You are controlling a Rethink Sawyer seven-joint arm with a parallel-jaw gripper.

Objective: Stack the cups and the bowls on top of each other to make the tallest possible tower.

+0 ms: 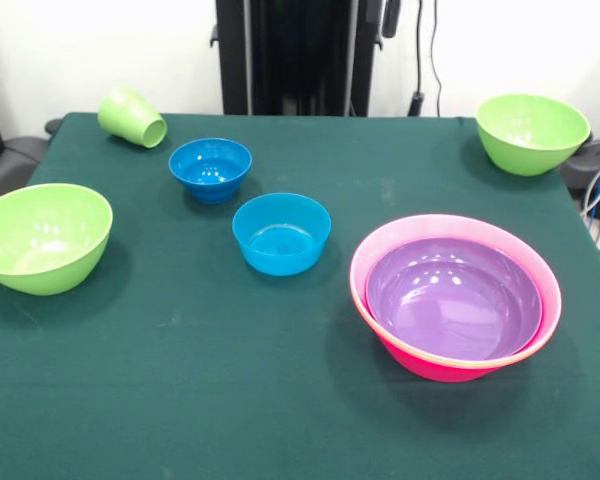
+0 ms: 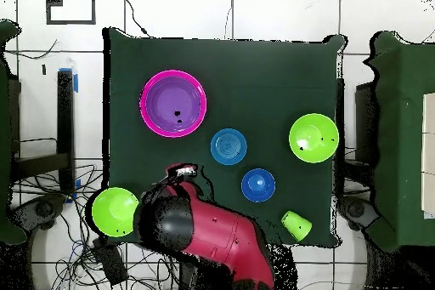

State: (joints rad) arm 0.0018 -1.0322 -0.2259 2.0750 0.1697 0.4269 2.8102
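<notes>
Tabletop (image 1: 280, 400): it is covered with a dark green cloth, and all the things stand on it.
Tower (image 1: 455, 297): a purple bowl (image 1: 452, 298) sits nested inside a big pink bowl (image 1: 420, 358); both stand upright with the opening up, at the front right in the front view.
Blue bowls: the two small ones stand upright near the middle, close to each other but apart; one (image 1: 281, 233) is nearer to the tower, the other (image 1: 211, 168) is behind it, towards the cup.
Green bowls: one (image 1: 42, 237) stands at the left edge in the front view and one (image 1: 531, 132) at the far right corner, well apart from each other.
Cup (image 1: 132, 116): the light-green cup lies on its side near the far left corner, its opening turned towards the blue bowls.
Arm (image 2: 212, 235): the red and black arm shows in the overhead view, over the tabletop edge beside a green bowl (image 2: 115, 211); in the front view only a black tip of its pincer shows, at the top edge.
Pincer: it is not possible to tell if it is wide or narrow, because the arm hides it from above.
</notes>
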